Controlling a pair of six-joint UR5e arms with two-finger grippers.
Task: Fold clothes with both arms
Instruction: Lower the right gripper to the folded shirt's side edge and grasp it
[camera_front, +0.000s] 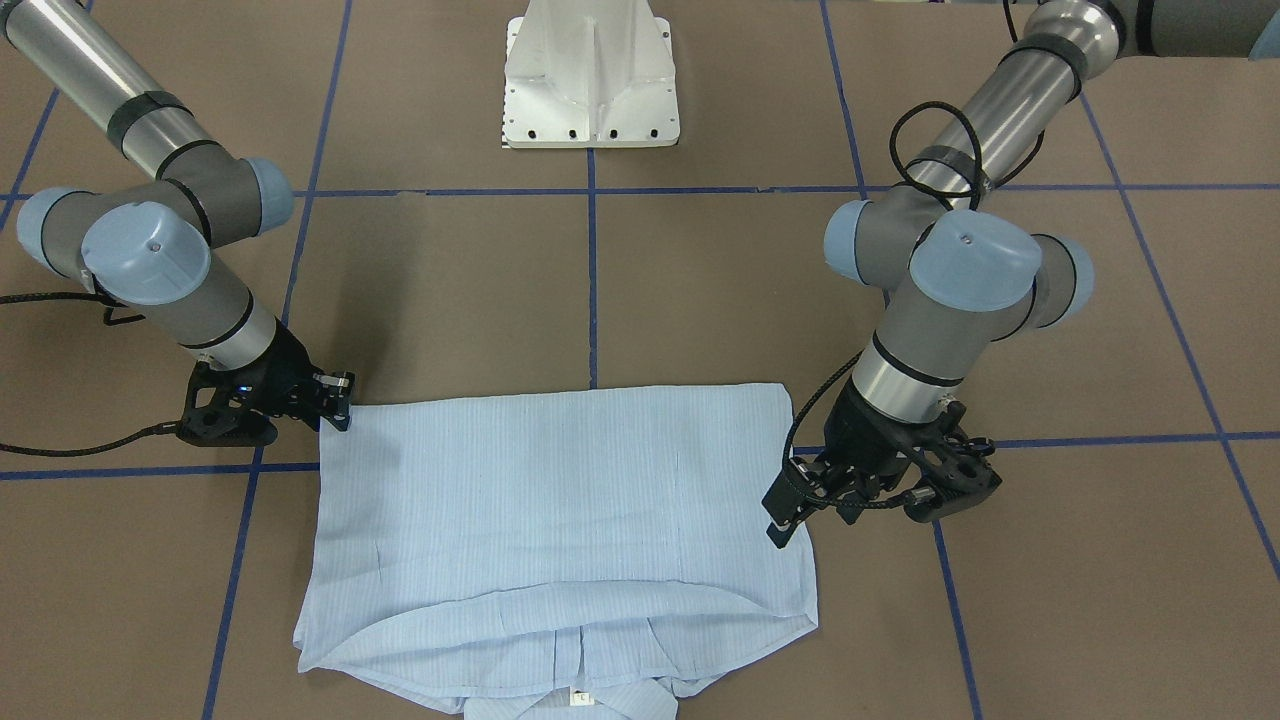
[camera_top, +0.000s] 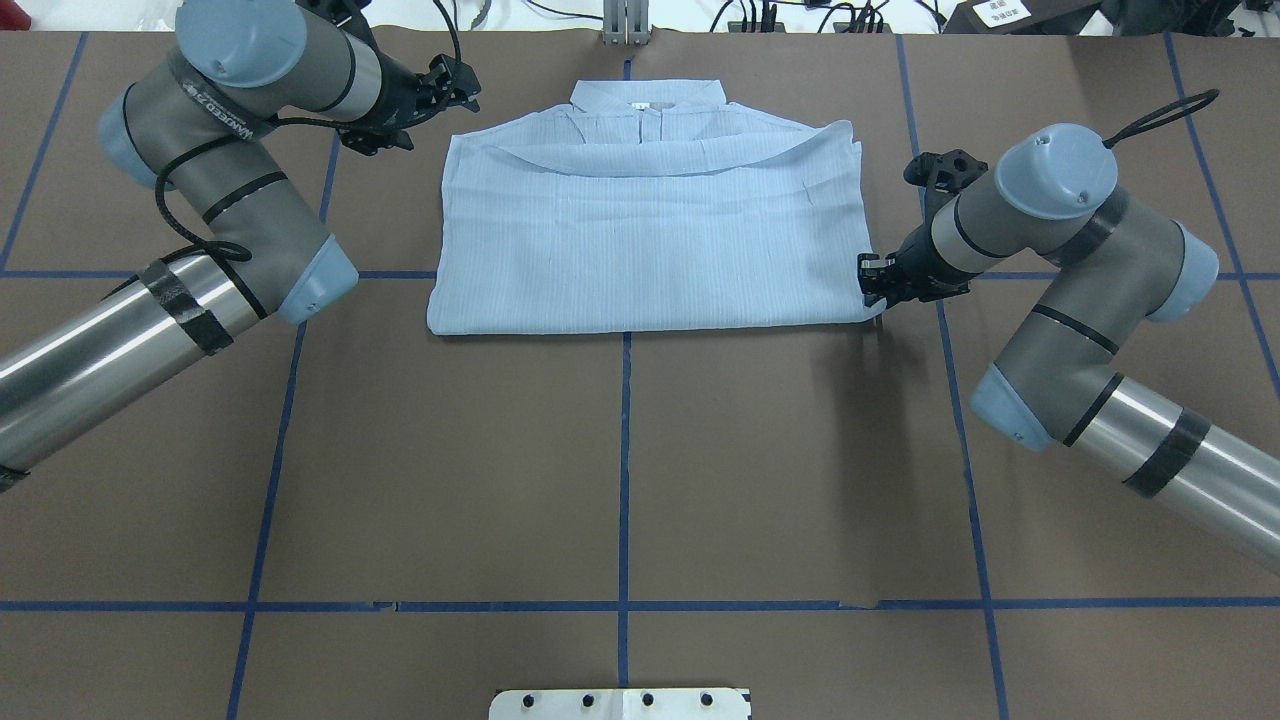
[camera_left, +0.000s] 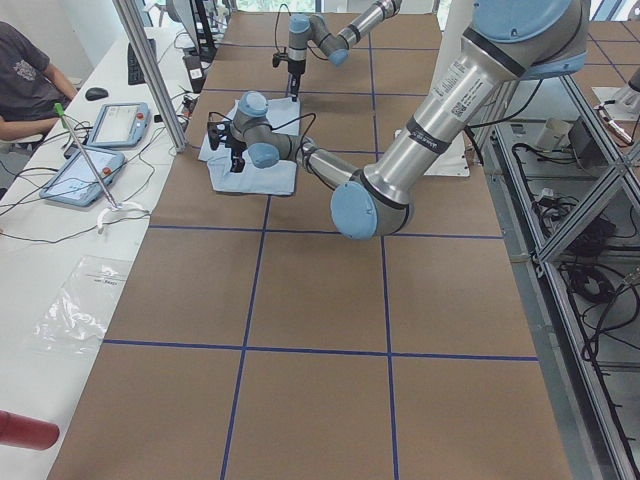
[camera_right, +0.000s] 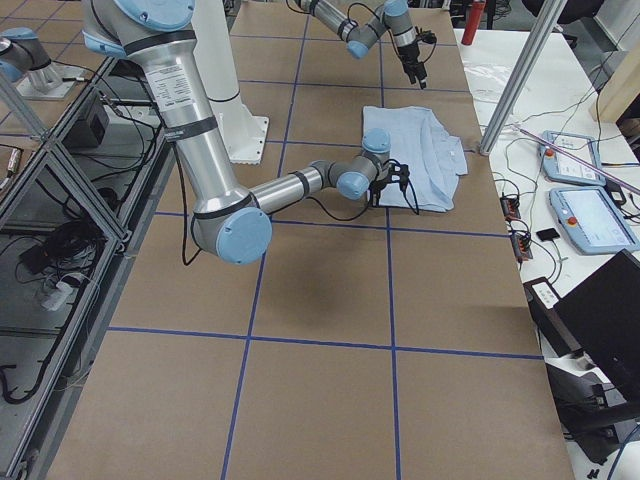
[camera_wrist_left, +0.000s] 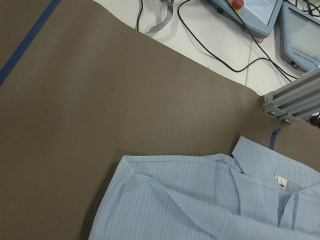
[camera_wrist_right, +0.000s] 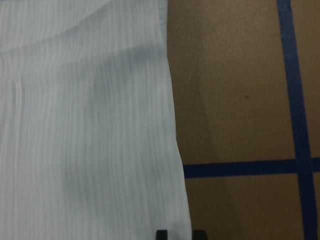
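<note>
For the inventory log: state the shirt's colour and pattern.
The shirt is pale blue with fine stripes, best seen in the right wrist-mounted view.

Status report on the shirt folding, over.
Left tool high beside shirt, far corner, jaws open. Right tool low at near corner, grip unclear. Shirt folded into a flat rectangle, collar away from robot. Nothing blocking.

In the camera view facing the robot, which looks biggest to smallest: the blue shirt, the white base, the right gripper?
1. shirt, by far the largest
2. white base, even though the top edge cuts it off
3. right gripper, the smallest
</note>
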